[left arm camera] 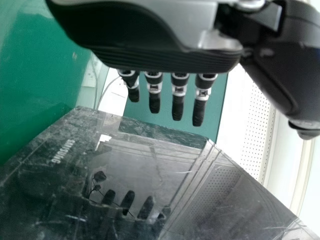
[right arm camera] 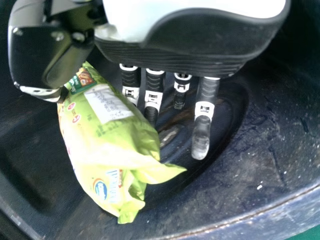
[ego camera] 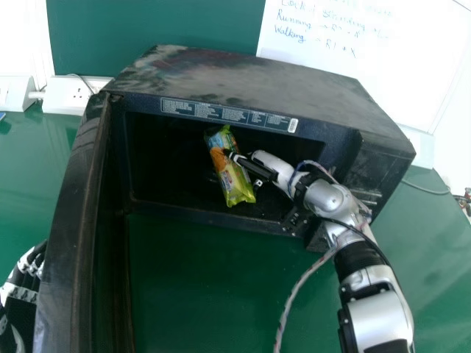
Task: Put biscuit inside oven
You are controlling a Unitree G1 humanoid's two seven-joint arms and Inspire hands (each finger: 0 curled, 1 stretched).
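Note:
In the head view, my right hand (ego camera: pixel 274 168) reaches inside the black oven (ego camera: pixel 257 81) and holds the green and yellow biscuit packet (ego camera: pixel 234 180), which hangs slanted in the cavity opening. The right wrist view has the packet (right arm camera: pixel 110 145) pinched between the thumb and fingers of my right hand (right arm camera: pixel 200 45), over the dark oven floor. Its far side is hidden. My left hand (ego camera: pixel 28 283) is outside the opened oven door (ego camera: pixel 70 220). From the left wrist, that hand (left arm camera: pixel 155 55) has straight, empty fingers beside the door's glossy outer face (left arm camera: pixel 135 160).
The oven stands on a green table (ego camera: pixel 199 287). Its open door rises along the left of the cavity, between my two hands. Behind are a socket box (ego camera: pixel 70 95) and a whiteboard with handwriting (ego camera: pixel 368 51).

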